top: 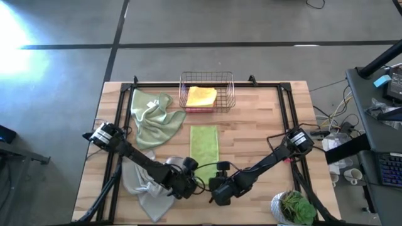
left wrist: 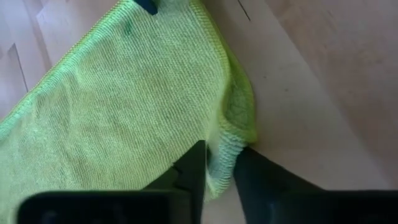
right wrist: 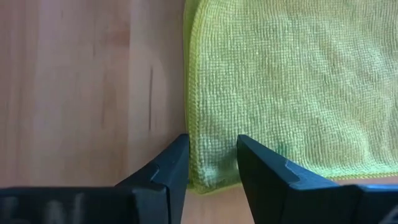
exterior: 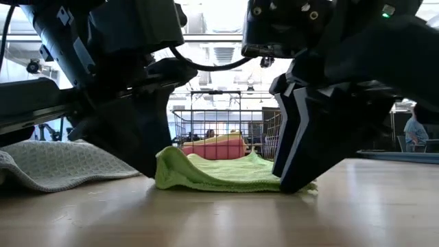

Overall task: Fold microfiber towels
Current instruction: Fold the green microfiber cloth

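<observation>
Near end of the lime green towel (top: 204,145) is hidden in the high view under both wrists; only its far part shows, a narrow strip lying flat mid-surface, long axis running toward the wire basket (top: 206,90).

Left hand (left wrist: 217,163): in the left wrist view the two fingers are drawn in on a near corner of the lime towel, cloth bunched and lifted between them. Pinching it.

Right hand (right wrist: 213,163): fingers straddle the other near corner, cloth edge lying between them with a gap on either side. Spread, not visibly pressing.

Low view: both hands down at the surface (top: 257,119), one at each end of the towel's near edge, which is humped on the left-hand side. Fingertips are in plain sight below the dark housings.

Yellow towel (top: 201,96) folded in the basket, with a pink towel under it, only a thin edge showing. Sage green towel (top: 152,118) crumpled at far left, just beside the basket. Grey-beige towel (top: 144,187) rumpled at near left, partly covered by the left arm, one corner reaching the near edge.

Open wood lies right of the lime towel, out to the right arm's base. A potted plant (top: 294,208) sits at the near right corner, cut off by the frame.
</observation>
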Controlling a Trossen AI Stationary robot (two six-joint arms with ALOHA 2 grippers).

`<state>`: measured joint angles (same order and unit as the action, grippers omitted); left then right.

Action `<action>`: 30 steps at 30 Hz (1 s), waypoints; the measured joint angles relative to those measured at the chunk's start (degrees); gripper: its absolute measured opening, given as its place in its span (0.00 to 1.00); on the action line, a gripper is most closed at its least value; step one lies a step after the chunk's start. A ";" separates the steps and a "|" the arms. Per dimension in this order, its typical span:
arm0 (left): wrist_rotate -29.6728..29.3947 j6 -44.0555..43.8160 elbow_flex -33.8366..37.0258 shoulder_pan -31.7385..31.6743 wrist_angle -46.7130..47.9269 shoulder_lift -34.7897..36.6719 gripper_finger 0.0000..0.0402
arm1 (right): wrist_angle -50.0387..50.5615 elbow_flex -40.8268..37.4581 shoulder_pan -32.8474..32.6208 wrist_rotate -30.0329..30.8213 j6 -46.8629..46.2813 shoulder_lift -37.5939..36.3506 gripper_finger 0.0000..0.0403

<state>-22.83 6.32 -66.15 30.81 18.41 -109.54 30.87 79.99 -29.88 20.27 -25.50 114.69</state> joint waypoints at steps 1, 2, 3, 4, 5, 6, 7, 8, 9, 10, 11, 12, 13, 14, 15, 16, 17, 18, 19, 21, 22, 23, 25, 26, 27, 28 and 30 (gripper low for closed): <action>0.00 -0.01 0.00 0.00 0.00 0.00 0.11 | 0.00 -0.02 0.05 0.04 0.00 0.02 0.31; 0.00 -0.04 0.00 0.00 0.00 0.00 0.07 | 0.02 -0.02 0.05 0.05 0.00 0.02 0.31; 0.02 -0.07 0.00 0.00 0.00 0.00 0.04 | 0.03 -0.02 0.05 -0.16 0.00 0.05 0.31; 0.05 -0.24 0.02 0.00 0.00 0.00 0.02 | 0.05 -0.02 0.09 -0.72 0.00 0.05 0.31; 0.18 -0.92 0.02 0.00 0.00 0.02 0.01 | 0.07 -0.02 0.16 -1.45 -0.02 0.05 0.31; 0.26 -2.07 0.02 0.00 0.00 0.06 0.02 | 0.10 -0.03 0.22 -2.02 -0.04 0.05 0.31; 0.33 -3.42 0.02 0.00 0.00 0.11 0.02 | 0.11 -0.04 0.25 -2.40 -0.07 0.05 0.32; 0.45 -4.79 0.02 0.00 0.01 0.26 0.02 | 0.11 -0.09 0.27 -2.69 -0.11 0.05 0.32; 0.48 -5.98 0.03 0.00 0.00 0.52 0.02 | 0.09 -0.15 0.31 -2.73 -0.26 0.05 0.33; 0.50 -6.93 0.04 0.00 -0.06 0.78 0.01 | 0.01 -0.24 0.56 -2.83 -0.61 0.26 0.34; 0.50 -7.48 0.04 0.00 -0.35 1.04 0.01 | 0.09 -0.24 0.89 -3.27 -1.17 0.39 0.34; 0.56 -7.58 0.04 0.00 -0.50 1.39 0.01 | 0.13 -0.33 1.25 -3.89 -1.84 0.40 0.34; 0.66 -7.74 0.07 0.00 -0.63 1.64 0.00 | 0.13 -0.46 1.69 -4.70 -2.33 0.40 0.34; 0.66 -7.80 0.07 0.00 -1.40 1.82 0.00 | 0.13 -0.63 2.13 -5.49 -3.11 0.40 0.34; 0.72 -7.84 0.07 0.00 -1.98 2.00 0.00 | 0.10 -0.78 2.59 -6.15 -3.76 0.40 0.33; 0.72 -7.81 0.07 0.00 -1.93 2.14 0.00 | 0.09 -0.83 2.95 -6.70 -4.30 0.40 0.32; 0.71 -8.11 0.07 0.00 -2.05 2.23 0.00 | 0.04 -0.83 3.18 -7.08 -4.34 0.40 0.30; 0.70 -8.92 0.07 -0.08 -2.29 2.27 0.00 | -0.05 -0.83 3.34 -7.54 -4.30 0.40 0.28; 0.71 -9.47 0.07 -0.11 -2.34 2.27 0.00 | -0.13 -0.83 3.53 -8.08 -4.20 0.40 0.25; 0.70 -10.52 0.07 -0.14 -2.36 2.27 0.00 | -0.31 -0.87 3.64 -9.14 -4.14 0.42 0.17; 0.70 -10.55 0.07 -0.17 -2.37 2.29 0.00 | -0.38 -0.87 3.64 -9.20 -4.14 0.44 0.13; 0.70 -10.55 0.07 -0.17 -2.39 2.29 0.00 | -0.41 -0.85 3.62 -9.20 -4.23 0.45 0.09; 0.70 -10.59 0.07 -0.22 -2.40 2.29 0.00 | -0.19 -0.58 3.42 -9.21 -4.47 0.32 0.04; 0.71 -10.57 0.07 -0.22 -2.40 2.35 0.00 | 0.07 -0.25 3.16 -9.22 -4.51 0.25 0.04; 0.91 -10.57 0.07 -0.22 -2.40 2.46 0.00 | 0.41 0.28 2.97 -9.17 -4.88 0.24 0.03; 1.46 -10.60 0.07 -0.22 -2.40 2.60 0.00 | 0.96 0.92 2.85 -9.16 -5.89 0.26 0.03; 2.81 -10.61 -0.23 -0.22 -2.34 2.77 0.00 | 2.15 2.55 2.44 -9.42 -8.37 0.39 0.02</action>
<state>-20.02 -4.29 -66.38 30.59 16.08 -106.76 33.02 82.54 -27.43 10.85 -33.86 115.08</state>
